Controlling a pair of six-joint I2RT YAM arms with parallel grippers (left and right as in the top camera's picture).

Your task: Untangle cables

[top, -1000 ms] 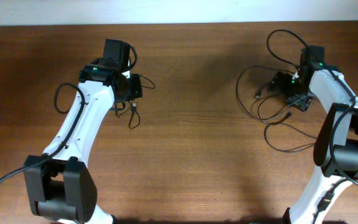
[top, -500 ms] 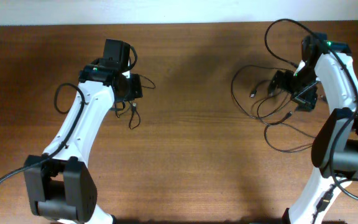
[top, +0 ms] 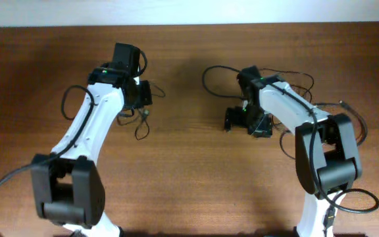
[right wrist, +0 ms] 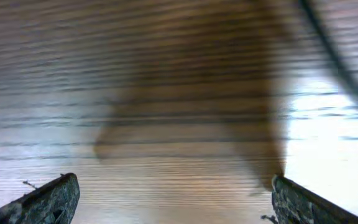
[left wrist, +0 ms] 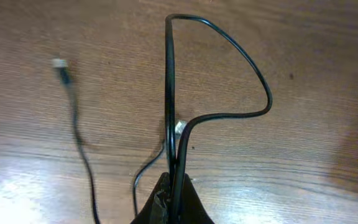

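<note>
Black cord is what the left gripper (left wrist: 173, 190) holds, its fingers pressed together on a doubled length of cable (left wrist: 168, 81) that rises from the tips in a loop and curls back down. The step looks like letting go of this piece, already clear of the rest. To do it well, open the fingers wide and let the cord drop onto the table (top: 189, 184), since a silver plug (left wrist: 180, 127) sits just beside the held strand and could snag. The right gripper (right wrist: 169, 196) is spread wide with nothing between its fingers, over bare wood near the middle of the table. It would help most by staying clear while the left lets its cord go.

All the cords are thin, limp and glossy, and they keep soft curves where they lie. The held cable (left wrist: 73, 124) ends in a pale plug (left wrist: 59, 63), beside the gripped stretch. One piece is at the left gripper, left of centre; the rest loop around the right arm on the far right part of the table
</note>
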